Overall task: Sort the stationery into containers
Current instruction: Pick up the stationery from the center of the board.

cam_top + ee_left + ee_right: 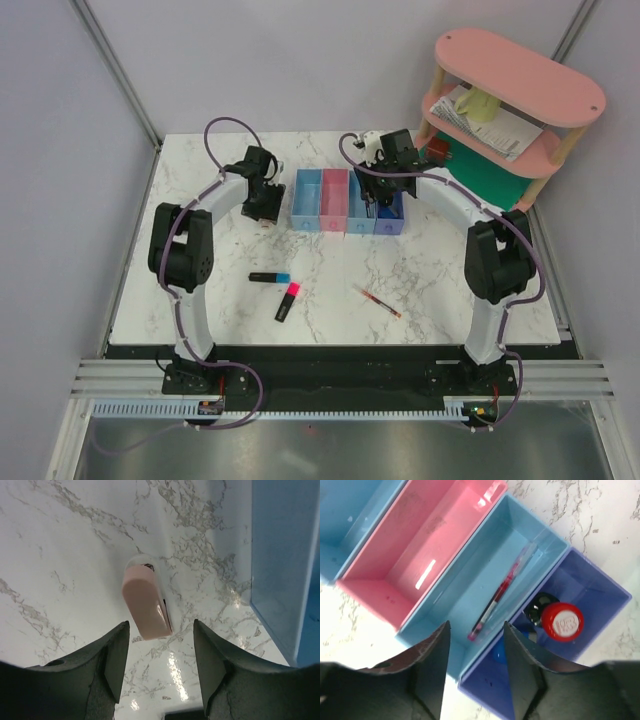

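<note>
Beige eraser [146,600] lies just ahead of left pincer [160,630], open and empty: centre, descend, close. Right pincer [476,627] open, empty above bins [385,550]; pen [495,600] inside.

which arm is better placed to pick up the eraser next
Left. The left gripper hangs over the eraser, jaws open and lined up on it; the right gripper is over the bins.

A thin red pen [499,596] lies slantwise in the translucent light blue rectangular bin [485,555], between a pink bin [415,545] and a purple-blue bin [592,587] holding a red-capped black bottle [562,621], with the right gripper [476,625] spread empty above.
</note>
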You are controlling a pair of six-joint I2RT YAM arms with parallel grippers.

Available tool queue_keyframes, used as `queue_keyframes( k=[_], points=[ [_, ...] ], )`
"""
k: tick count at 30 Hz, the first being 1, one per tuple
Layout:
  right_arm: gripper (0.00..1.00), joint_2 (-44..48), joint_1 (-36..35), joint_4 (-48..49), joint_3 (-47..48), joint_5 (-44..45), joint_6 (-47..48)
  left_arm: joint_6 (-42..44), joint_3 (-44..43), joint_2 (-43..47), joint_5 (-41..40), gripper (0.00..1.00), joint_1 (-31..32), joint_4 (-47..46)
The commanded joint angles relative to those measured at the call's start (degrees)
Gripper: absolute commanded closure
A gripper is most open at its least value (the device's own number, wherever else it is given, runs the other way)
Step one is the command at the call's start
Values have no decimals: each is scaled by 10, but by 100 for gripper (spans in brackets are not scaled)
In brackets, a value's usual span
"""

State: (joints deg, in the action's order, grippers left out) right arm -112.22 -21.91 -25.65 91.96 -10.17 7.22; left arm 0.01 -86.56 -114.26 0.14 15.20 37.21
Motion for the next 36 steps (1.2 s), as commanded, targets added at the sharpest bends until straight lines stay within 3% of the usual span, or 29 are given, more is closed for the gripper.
queue_keyframes(
  k=[1, 9, 13, 19, 23, 30, 36],
  points=[
    [41, 74, -2, -56, -34, -16, 74, -26, -33, -36, -1, 40, 2, -4],
    [34, 144, -7, -207, -106, -72, 196, -22, -25, -39, -22, 53, 2, -16],
    [32, 162, -23, -233, -177, -92, 225, -20, -20, -24, -22, 71, 2, -14],
    [31, 174, -66, -243, -245, -92, 231, -11, -26, 26, -22, 80, 1, 5],
    [30, 176, -88, -236, -274, -81, 226, -9, -44, 61, -8, 92, 2, 29],
    [29, 177, -117, -219, -302, -77, 206, -27, -124, 95, 63, 93, 7, 68],
    [32, 162, -161, -200, -306, -70, 183, -45, -195, 57, 75, 94, 47, 73]
  ],
)
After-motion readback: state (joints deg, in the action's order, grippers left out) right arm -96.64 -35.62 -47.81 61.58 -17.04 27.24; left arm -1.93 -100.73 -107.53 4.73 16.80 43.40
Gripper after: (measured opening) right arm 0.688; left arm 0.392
